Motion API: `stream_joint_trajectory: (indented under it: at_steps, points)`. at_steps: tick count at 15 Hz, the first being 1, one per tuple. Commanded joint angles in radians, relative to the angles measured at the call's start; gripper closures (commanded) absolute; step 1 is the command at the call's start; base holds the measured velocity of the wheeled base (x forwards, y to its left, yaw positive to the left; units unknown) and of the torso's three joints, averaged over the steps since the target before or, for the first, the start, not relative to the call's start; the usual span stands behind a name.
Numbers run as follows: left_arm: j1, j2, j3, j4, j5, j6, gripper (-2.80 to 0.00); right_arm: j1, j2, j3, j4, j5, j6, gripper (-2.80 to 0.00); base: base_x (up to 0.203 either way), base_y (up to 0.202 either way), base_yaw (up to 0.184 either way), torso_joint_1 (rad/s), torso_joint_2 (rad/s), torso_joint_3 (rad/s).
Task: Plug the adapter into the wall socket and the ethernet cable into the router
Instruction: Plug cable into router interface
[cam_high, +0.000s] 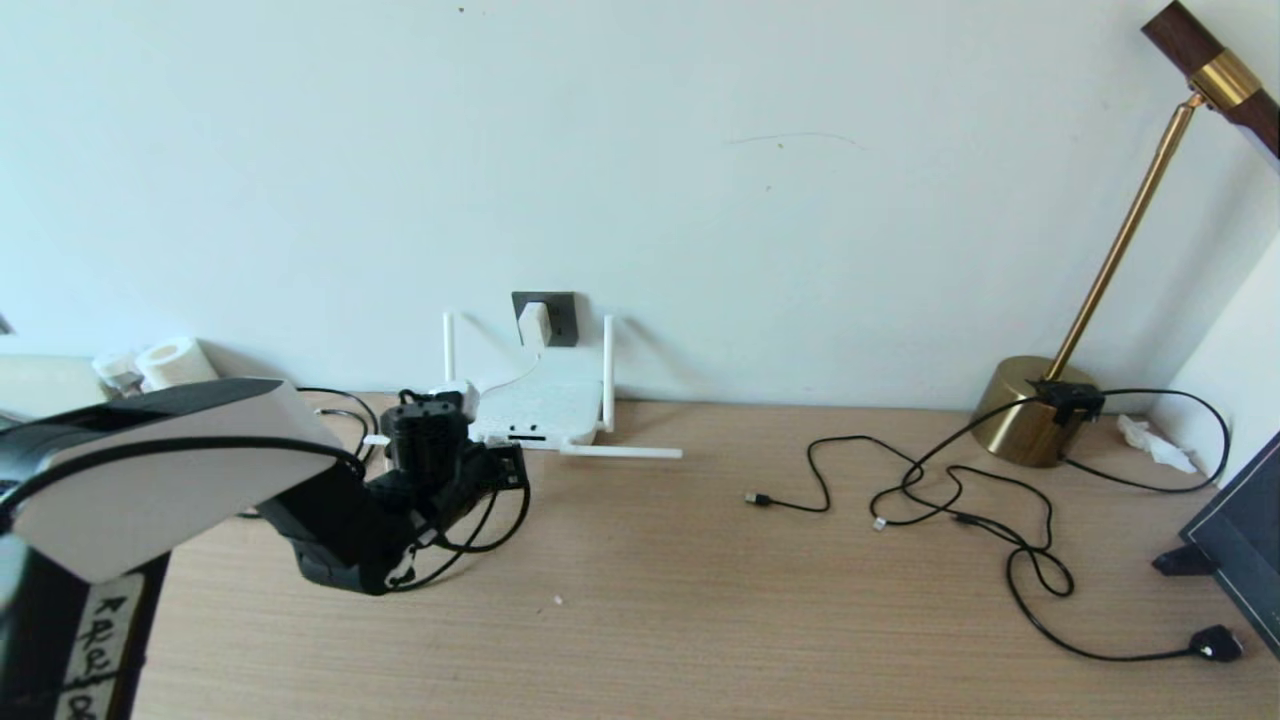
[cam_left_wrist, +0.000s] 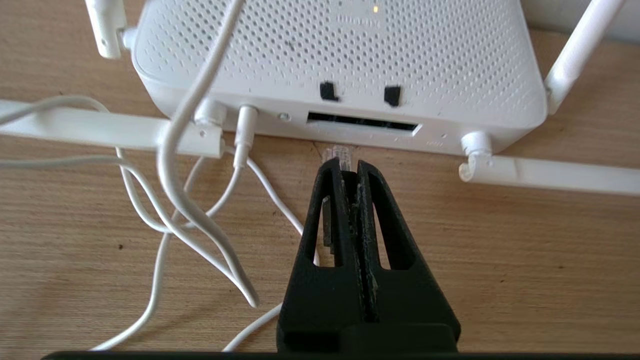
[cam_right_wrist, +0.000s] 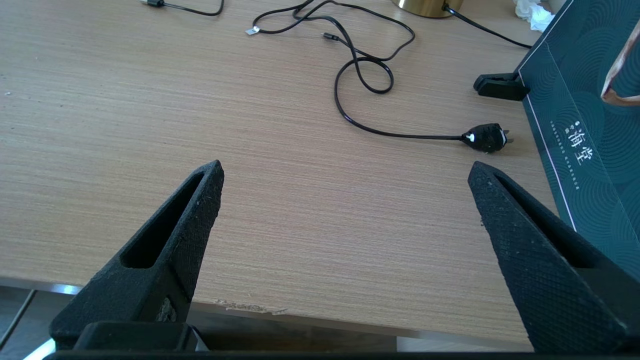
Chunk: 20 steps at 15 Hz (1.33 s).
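Observation:
The white router (cam_left_wrist: 330, 50) lies flat on the wooden desk against the wall, two antennas folded down along the desk; it also shows as the router (cam_high: 535, 405) in the head view. My left gripper (cam_left_wrist: 349, 167) is shut on the ethernet cable, whose clear plug tip (cam_left_wrist: 337, 152) pokes out just short of the router's dark slots (cam_left_wrist: 362, 122). The head view shows the left gripper (cam_high: 508, 466) right in front of the router. The white adapter (cam_high: 534, 322) sits in the dark grey wall socket (cam_high: 562, 318). My right gripper (cam_right_wrist: 345, 170) hangs open over the desk's front edge, holding nothing.
White cords (cam_left_wrist: 190, 210) loop on the desk beside the router's left corner. Thin black cables (cam_high: 950, 500) sprawl at the right, ending in a black plug (cam_high: 1215, 643). A brass lamp base (cam_high: 1030, 410) and a dark box (cam_high: 1250, 540) stand at the far right.

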Motion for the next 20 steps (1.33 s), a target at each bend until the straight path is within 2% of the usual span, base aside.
stream_joint_trajectory:
  at_steps: [1, 5, 12, 20]
  points:
    - [-0.002, 0.010, -0.001, -0.004, 0.002, -0.022, 0.00, 0.000, 0.001, 0.000, 0.002, 0.000, -0.001, -2.80, 0.000, 0.000, 0.000, 0.000, 0.00, 0.000]
    - [-0.002, 0.012, -0.002, -0.004, 0.002, -0.032, 0.00, 0.000, 0.001, 0.000, 0.002, 0.000, -0.001, -2.80, 0.000, 0.000, 0.000, 0.000, 0.00, 0.000]
    - [0.005, 0.025, -0.055, 0.027, 0.004, -0.117, 0.00, 0.000, 0.001, 0.000, 0.002, 0.000, -0.001, -2.80, 0.000, 0.000, 0.000, 0.000, 0.00, 0.000]
    - [0.015, 0.041, -0.065, 0.026, 0.002, -0.119, 0.00, 0.000, 0.001, 0.000, 0.002, 0.000, -0.001, -2.80, 0.000, 0.000, 0.000, 0.000, 0.00, 0.000]
